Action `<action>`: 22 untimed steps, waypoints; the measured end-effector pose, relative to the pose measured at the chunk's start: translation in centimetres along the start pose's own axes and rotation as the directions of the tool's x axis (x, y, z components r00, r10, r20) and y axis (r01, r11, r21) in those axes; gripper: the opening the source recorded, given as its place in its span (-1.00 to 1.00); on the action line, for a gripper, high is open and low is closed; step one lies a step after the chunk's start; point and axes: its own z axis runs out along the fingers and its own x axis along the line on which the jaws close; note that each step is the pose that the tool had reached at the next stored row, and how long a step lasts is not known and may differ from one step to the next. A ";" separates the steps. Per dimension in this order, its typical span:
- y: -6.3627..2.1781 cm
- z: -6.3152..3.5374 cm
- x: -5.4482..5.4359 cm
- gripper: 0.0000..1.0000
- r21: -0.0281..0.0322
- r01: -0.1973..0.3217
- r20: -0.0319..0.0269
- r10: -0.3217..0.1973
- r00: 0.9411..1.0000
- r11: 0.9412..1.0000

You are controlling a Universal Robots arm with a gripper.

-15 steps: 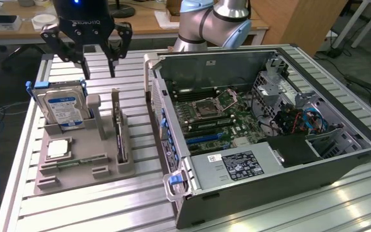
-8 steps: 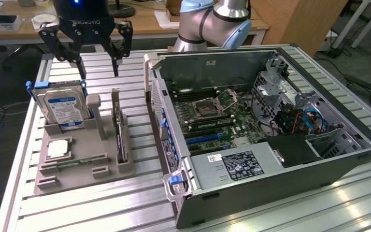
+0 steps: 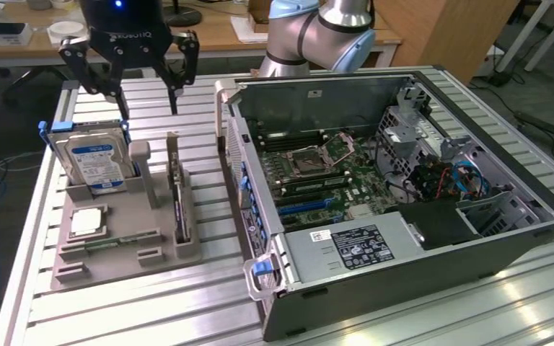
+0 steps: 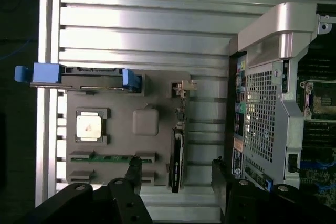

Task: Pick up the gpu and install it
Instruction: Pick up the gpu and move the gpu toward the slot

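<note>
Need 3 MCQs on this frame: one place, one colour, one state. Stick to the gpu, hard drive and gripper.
1. Where is the gpu?
A) on edge in the grey tray
B) held in the gripper
C) flat on top of the hard drive

2. The hard drive's side rails are:
A) red
B) blue
C) yellow

3. The gripper is:
A) shut on the gpu
B) shut on the hard drive
C) open, empty

Answers:
1 A, the card stands in its slot beside the hard drive.
2 B, blue rails sit at both ends of the drive.
3 C, its fingers are spread above the tray with nothing between them.
</note>
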 end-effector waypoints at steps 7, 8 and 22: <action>-0.06 0.93 0.0 0.29 0.000 0.000 0.000 0.000 1.000 1.000; -0.07 1.09 0.0 0.29 0.000 0.000 0.000 0.000 1.000 1.000; -0.15 2.78 0.1 0.29 0.000 0.000 0.000 0.000 1.000 1.000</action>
